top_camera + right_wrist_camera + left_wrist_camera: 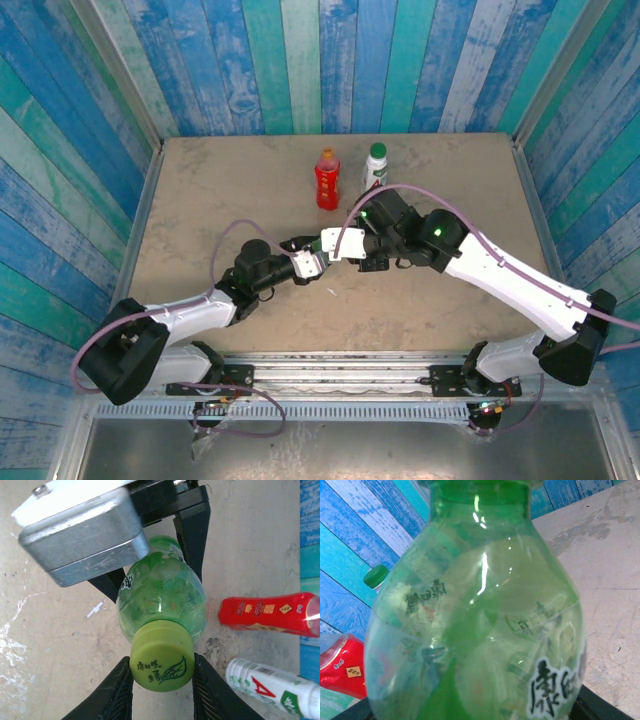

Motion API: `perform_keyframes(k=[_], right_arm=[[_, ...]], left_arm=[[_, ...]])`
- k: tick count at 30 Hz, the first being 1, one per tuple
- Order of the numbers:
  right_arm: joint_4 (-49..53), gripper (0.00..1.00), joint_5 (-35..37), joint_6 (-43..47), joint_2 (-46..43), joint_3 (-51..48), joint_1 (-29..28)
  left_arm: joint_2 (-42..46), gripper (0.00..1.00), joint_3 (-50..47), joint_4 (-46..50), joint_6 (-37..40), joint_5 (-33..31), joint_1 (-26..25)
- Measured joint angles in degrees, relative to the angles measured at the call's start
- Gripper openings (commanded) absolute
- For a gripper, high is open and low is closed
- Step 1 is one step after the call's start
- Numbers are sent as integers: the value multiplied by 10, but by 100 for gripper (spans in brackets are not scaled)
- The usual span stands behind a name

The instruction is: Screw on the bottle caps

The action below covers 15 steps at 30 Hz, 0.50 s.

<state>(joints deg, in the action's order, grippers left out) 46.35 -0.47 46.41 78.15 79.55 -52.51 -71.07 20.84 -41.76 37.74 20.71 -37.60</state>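
With my left jaws clamped on the green bottle [165, 600] and my right jaws pinching the yellow-green cap [162, 662] on it, I should twist squarely, pressing lightly.

In the left wrist view, clear green plastic bottle [480, 610] cropped top and bottom, red plastic bottle [340, 667] cut by left edge, in the right wrist view, white labelled plastic bottle [270, 685] cut by right edge
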Motion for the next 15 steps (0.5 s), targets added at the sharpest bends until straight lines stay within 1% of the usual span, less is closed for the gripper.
perform_keyframes(k=[2,6,9,12,15], right_arm=[[2,19,-2,-9,1,4,2],[7,17,-17,-31,3,10,7],[4,9,-31,-68,3,10,10],[-3,4,-34,-140,3,10,10],[-5,6,-31,-221,2,9,8]], left_arm=[[0,60,0,-4,0,0,0],[0,59,0,-6,-2,0,0],[0,59,0,-6,-3,0,0],[0,59,0,-5,-3,0,0],[0,58,0,-3,-3,0,0]])
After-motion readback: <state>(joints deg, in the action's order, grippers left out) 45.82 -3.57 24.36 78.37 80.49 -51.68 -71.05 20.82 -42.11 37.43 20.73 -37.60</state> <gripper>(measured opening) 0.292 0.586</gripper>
